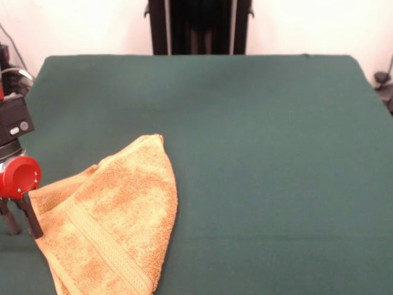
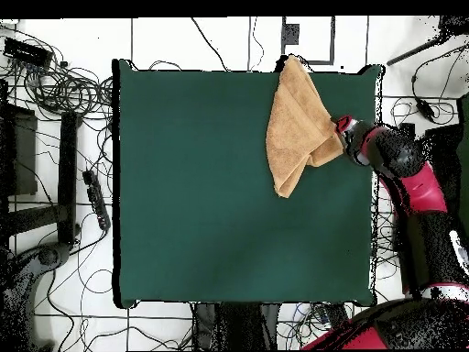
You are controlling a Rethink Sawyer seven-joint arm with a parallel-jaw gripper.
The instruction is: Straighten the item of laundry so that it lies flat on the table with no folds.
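The item of laundry (image 1: 113,224), an orange-yellow terry towel, lies folded over itself into a pointed shape at the near left of the green table (image 1: 264,153). A woven band runs slantwise across its lower part, and its lower end runs past the picture's bottom edge. In the overhead view the towel (image 2: 298,119) reaches over the table's top edge (image 2: 229,70). My gripper (image 1: 24,232) stands low at the towel's left corner, open, with green cloth showing between its dark fingers; the right finger (image 1: 32,218) touches the towel's edge. Overhead, the gripper (image 2: 340,129) sits beside the towel's right corner.
The red and black arm (image 2: 417,188) runs along the table's right side in the overhead view. Cables and dark equipment (image 2: 55,137) lie on the floor left of the table. A black stand (image 1: 199,27) rises behind the far edge.
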